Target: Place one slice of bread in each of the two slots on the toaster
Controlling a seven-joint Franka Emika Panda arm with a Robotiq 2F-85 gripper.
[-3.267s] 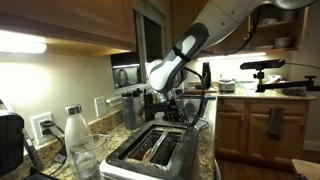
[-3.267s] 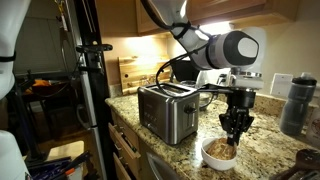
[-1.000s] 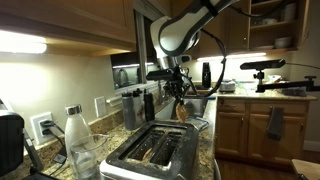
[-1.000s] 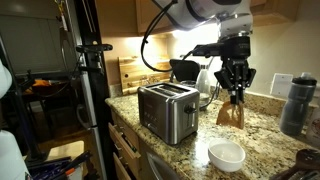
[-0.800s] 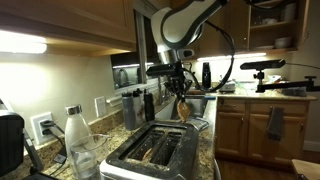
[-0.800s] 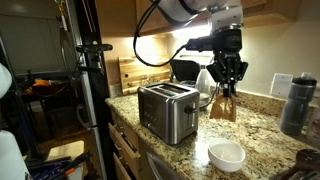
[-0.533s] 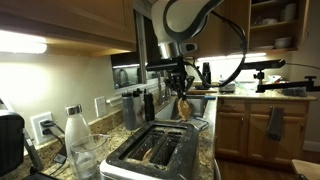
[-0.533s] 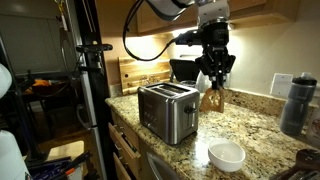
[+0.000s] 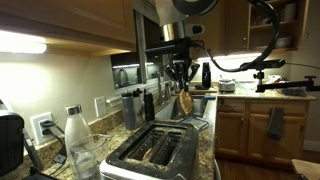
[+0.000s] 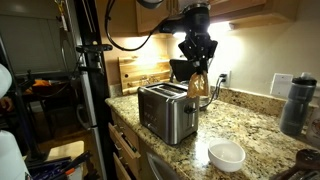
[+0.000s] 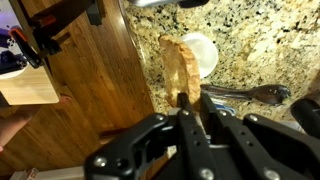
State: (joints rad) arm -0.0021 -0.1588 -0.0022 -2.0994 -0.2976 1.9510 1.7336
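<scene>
My gripper (image 9: pixel 182 84) (image 10: pixel 198 66) is shut on the top edge of a tan-brown slice of bread (image 9: pixel 185 102) (image 10: pixel 198 86), which hangs upright below the fingers. The slice hangs in the air at the far end of the shiny steel toaster (image 9: pixel 150 152) (image 10: pixel 167 112), a little above the level of its top. The two slots (image 9: pixel 158 148) run along the toaster's top as dark parallel openings; one looks brownish inside, too dim to name. In the wrist view the gripper (image 11: pixel 192 102) pinches the slice (image 11: pixel 180 68), with counter and floor far below.
A white bowl (image 10: pixel 225 155) (image 11: pixel 203 52) sits on the granite counter (image 10: pixel 260 125) near its front edge. A dark bottle (image 10: pixel 297 102) stands at the back. A glass bottle (image 9: pixel 73 130) and a black appliance (image 9: pixel 9 140) stand beside the toaster. A metal utensil (image 11: pixel 250 94) lies on the counter.
The gripper has carried the bread slice up and sideways, away from the white bowl and over toward the toaster's end. Its grip stayed shut.
</scene>
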